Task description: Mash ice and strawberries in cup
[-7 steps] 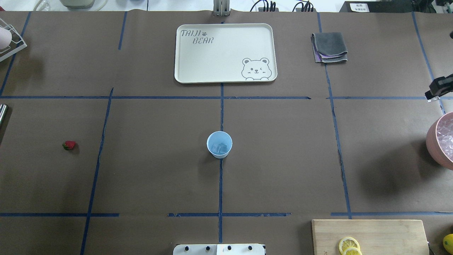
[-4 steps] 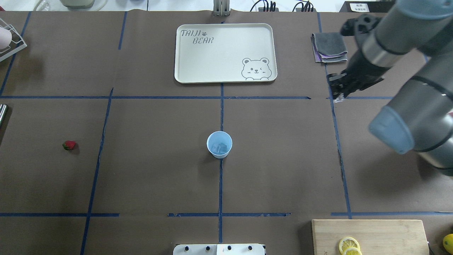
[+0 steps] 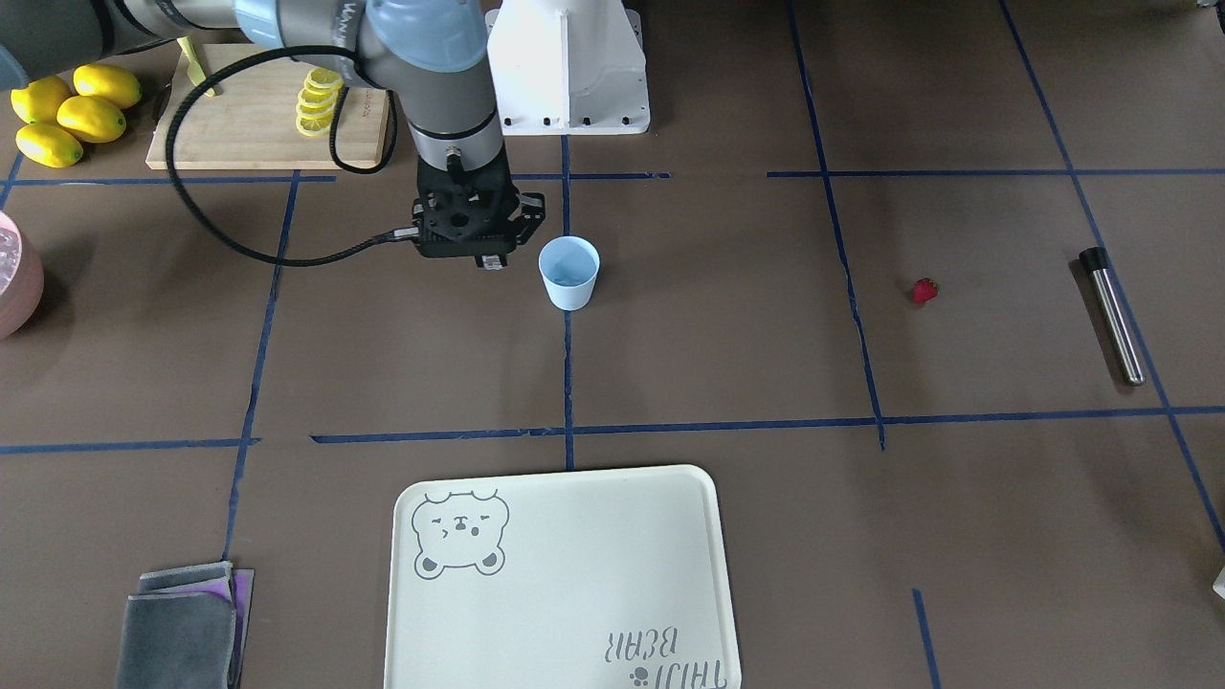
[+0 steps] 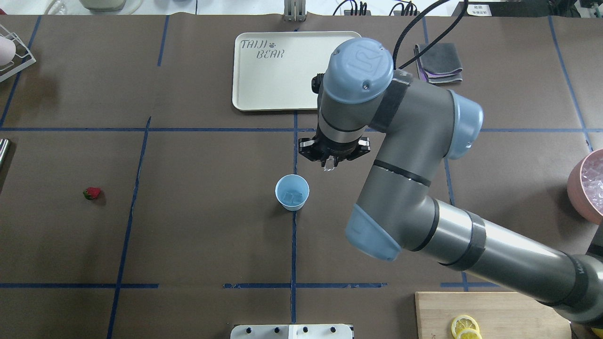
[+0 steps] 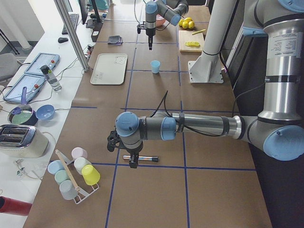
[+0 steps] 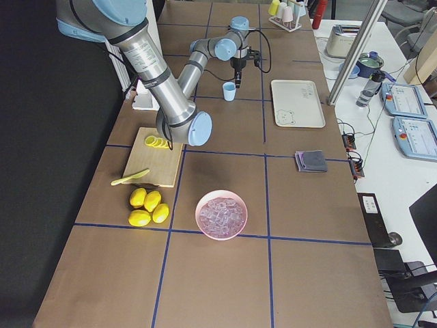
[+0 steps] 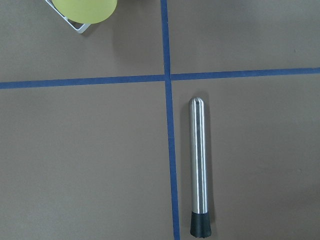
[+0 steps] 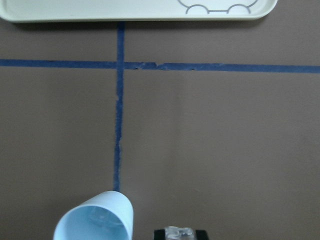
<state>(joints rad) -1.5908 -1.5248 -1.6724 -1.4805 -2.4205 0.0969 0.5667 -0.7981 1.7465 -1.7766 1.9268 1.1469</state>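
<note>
The right hand (image 4: 329, 165) points straight down and is clamped on a clear ice cube (image 8: 179, 232), which sits between its fingertips. It hangs above the bench (image 4: 212, 235), off to the cup's far right side and not over its mouth.

The cup (image 4: 294, 206) stands upright on the centre tape line, long axis vertical, wide rim up and narrow base down. More ice (image 4: 294, 195) lies at its bottom.

Well apart, towards the robot's left, the strawberry (image 4: 92, 192) lies alone on its side on the bench. Its darker leafy end seems to face the robot's left edge, though it is too small to be sure.

The left hand (image 5: 134, 164) shows only in the side view. It hangs over a steel rod (image 7: 198, 160), and its fingers are parted wide. The rod lies flat just beside a tape line and parallel to it. Its black-capped end points towards the robot's side of the bench and its rounded steel end points away.

Beyond the cup lies a cream bear tray (image 4: 264, 75), with a folded grey cloth (image 4: 439, 61) to its right. A pink bowl (image 4: 578, 186) of ice sits at the robot's right edge.
</note>
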